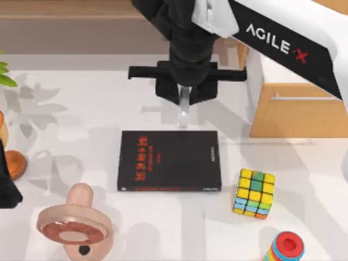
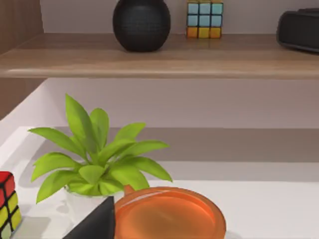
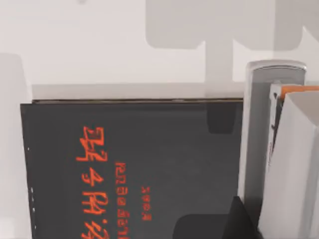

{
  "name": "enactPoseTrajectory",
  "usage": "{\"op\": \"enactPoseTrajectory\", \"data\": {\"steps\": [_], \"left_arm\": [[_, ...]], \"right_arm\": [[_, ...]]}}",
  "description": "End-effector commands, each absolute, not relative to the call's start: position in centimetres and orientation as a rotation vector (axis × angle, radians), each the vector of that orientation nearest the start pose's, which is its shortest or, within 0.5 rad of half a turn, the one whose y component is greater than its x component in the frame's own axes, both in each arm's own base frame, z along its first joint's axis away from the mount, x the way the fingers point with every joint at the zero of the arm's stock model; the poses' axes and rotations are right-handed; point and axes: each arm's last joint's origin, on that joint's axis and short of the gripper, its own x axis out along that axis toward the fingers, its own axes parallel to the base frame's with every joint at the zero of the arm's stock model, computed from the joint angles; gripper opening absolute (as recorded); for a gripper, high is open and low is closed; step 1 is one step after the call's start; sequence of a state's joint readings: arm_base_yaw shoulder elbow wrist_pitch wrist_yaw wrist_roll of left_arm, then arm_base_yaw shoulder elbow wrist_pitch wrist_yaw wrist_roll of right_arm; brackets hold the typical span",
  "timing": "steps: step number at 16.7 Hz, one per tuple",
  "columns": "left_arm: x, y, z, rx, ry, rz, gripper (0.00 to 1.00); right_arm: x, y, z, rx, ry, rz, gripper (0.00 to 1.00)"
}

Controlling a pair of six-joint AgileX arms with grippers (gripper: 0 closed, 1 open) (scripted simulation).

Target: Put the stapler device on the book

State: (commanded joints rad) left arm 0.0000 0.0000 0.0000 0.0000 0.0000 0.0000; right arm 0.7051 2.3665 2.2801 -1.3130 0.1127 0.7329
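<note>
The stapler device [image 1: 184, 109] is being held by the right gripper [image 1: 185, 100], its fingers closed on it. It is being hung just past the far edge of the book [image 1: 169, 160], above the table [image 1: 81, 119], likely so it can be set down flat on the black cover. The left arm is being kept parked at the left side.
</note>
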Motion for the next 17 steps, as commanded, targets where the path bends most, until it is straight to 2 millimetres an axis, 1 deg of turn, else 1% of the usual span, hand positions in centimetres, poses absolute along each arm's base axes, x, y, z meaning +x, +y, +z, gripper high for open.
{"op": "enactPoseTrajectory", "data": {"steps": [2, 5, 11, 17], "left_arm": [[10.6, -0.1, 16.0, 0.0, 0.0, 0.0, 1.0], [10.6, -0.1, 16.0, 0.0, 0.0, 0.0, 1.0], [10.6, -0.1, 16.0, 0.0, 0.0, 0.0, 1.0], [10.6, -0.1, 16.0, 0.0, 0.0, 0.0, 1.0]], "right_arm": [[35.2, 33.1, 20.7, 0.02, 1.42, -0.005, 0.0], [34.1, 34.4, 18.9, -0.004, 1.466, -0.023, 0.0], [34.2, 34.4, 18.8, 0.0, 1.467, -0.027, 0.0], [34.3, 34.5, 15.9, -0.006, 1.47, -0.025, 0.0]]}}
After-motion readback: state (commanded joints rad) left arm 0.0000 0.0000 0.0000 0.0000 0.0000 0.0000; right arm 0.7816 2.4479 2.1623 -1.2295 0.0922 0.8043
